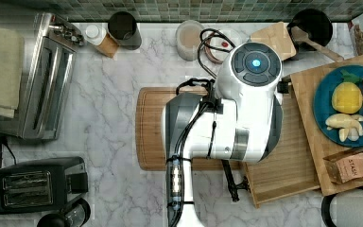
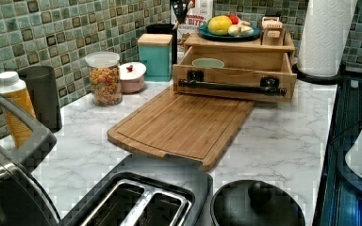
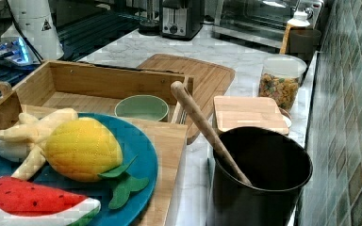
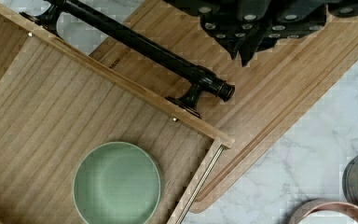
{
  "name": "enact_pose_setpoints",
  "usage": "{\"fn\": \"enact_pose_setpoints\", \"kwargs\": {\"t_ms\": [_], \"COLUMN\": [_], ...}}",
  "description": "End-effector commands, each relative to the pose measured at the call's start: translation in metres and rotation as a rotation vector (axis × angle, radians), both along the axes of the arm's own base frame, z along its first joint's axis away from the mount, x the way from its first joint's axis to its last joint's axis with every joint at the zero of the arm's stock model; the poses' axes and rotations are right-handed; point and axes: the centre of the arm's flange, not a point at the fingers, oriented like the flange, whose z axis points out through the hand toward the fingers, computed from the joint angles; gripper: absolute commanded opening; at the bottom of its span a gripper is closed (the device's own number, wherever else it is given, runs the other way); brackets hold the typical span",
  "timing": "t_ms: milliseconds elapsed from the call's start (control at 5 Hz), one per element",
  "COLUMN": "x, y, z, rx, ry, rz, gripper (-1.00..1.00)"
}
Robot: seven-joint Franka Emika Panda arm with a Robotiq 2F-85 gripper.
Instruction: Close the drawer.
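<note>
The drawer [image 2: 202, 75] stands pulled out from under the wooden top, its long black bar handle [image 2: 231, 87] across the front. A pale green bowl [image 4: 116, 184] sits inside the drawer [image 4: 51, 107]. My gripper [image 4: 244, 53] hangs shut and empty over the cutting board [image 4: 284, 79], just outside the handle [image 4: 144, 46] and near its end, not touching it. In the top view the white arm [image 1: 246, 109] covers most of the drawer [image 1: 288, 165], with one handle end [image 1: 231, 182] poking out.
The cutting board [image 2: 179, 125] lies flat in front of the drawer. A blue fruit plate [image 1: 324, 104] rests on the wooden top. A toaster [image 1: 38, 184], pasta jar [image 2: 105, 77], paper towel roll [image 2: 325, 33] and black utensil pot [image 3: 259, 179] ring the counter.
</note>
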Motion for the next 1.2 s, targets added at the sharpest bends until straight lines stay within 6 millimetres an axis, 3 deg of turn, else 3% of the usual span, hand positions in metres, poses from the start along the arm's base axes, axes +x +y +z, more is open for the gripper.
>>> {"fn": "enact_pose_setpoints", "kwargs": {"t_ms": [200,400,600,1200], "x": [0.0,-0.01,-0.022,-0.047], "y": [0.0,0.007,0.029,0.116], "z": [0.0,-0.008,-0.016,-0.049], "rx": [0.0,0.022,0.08,0.139], "ry": [0.0,-0.029,-0.053,-0.08], "rz": [0.0,0.121,0.322,0.782], "gripper": [-1.0,-1.0,-1.0,-1.0]}}
